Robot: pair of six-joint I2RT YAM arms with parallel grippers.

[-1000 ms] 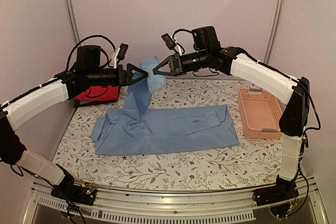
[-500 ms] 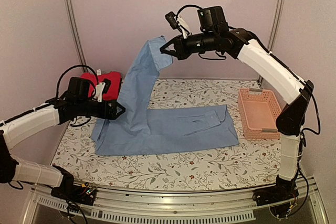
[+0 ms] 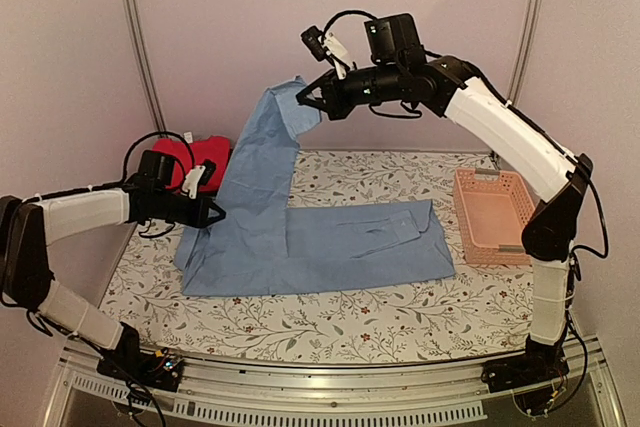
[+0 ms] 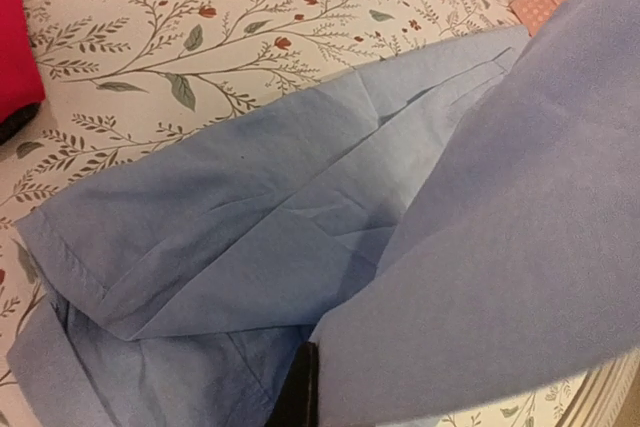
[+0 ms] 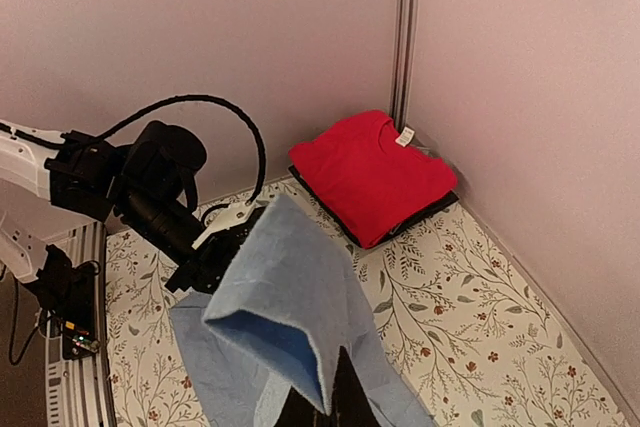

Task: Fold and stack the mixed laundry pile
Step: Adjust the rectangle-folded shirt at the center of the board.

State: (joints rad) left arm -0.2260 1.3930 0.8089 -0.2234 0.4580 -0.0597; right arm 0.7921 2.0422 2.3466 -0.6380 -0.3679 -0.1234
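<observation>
Pinching the shirt (image 3: 340,247) low, at the root of its sleeve (image 3: 258,167), with the left claw (image 3: 213,213). Jaws closed, seemingly on the cloth, with only one dark finger (image 4: 298,387) showing in the left wrist view. Lying folded at the back left corner of the table (image 3: 330,322), well apart from the work: the red top (image 3: 210,152). Lying flat across the middle of the table: the shirt's body, with the sleeve rising steeply from it. Gripping the cuff (image 3: 288,95) high above the table with the right claw (image 3: 308,99), jaws closed on it. Standing near the right edge, apart from the shirt: the basket (image 3: 490,215).

Judging the step in hand to be laying the sleeve across the body. Probably best done by:
- holding the low pinch firm as a hinge;
- carrying the cuff over and down with the cloth taut, yet not dragging the body;
- setting the sleeve inside the side edge;
- opening only once the cloth is resting flat.

Showing in the left wrist view alone: creases and a doubled hem near the shoulder. Showing in the top view alone: the sleeve's whole span, both arms and the whole basket. Showing best in the right wrist view: a white neck label on the red top, a dark layer under it, and the cuff's inner face hiding most of the claw's tips.
</observation>
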